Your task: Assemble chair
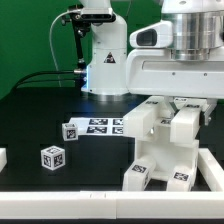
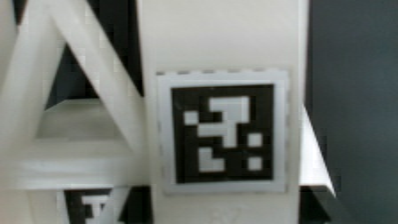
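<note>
One partly built chair (image 1: 160, 150), two small loose tagged blocks (image 1: 52, 157), one marker board (image 1: 100, 125).

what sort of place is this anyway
Probably a robotics lab bench: a black table against a green backdrop, white chair parts bearing square marker tags, and a robot arm working over them.

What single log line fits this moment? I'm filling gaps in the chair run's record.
arm: low over partly built chair, grip unclear | wrist view: tagged chair bar close up | loose: two tagged blocks
</note>
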Controlling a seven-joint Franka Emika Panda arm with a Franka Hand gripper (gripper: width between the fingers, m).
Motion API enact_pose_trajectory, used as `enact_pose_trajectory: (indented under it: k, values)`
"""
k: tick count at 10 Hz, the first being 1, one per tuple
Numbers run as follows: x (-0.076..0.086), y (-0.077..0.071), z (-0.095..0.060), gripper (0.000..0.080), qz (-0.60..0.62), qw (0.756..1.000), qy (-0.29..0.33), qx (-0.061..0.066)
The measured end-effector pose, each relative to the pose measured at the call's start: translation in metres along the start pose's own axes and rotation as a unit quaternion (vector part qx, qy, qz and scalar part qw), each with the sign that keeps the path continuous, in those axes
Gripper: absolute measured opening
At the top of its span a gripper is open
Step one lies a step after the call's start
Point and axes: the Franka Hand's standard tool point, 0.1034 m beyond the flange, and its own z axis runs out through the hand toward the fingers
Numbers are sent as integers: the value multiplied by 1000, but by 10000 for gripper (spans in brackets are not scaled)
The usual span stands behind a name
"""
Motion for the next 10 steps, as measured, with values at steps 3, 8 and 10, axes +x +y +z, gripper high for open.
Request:
enact_pose_trajectory:
  k: [3, 8, 10]
  values:
    - [3, 1, -1, 289, 1, 1000, 2, 3]
    - [4, 0, -3, 638, 1, 1000, 5, 4]
    - [4, 4, -21, 648, 0, 1000, -7, 6]
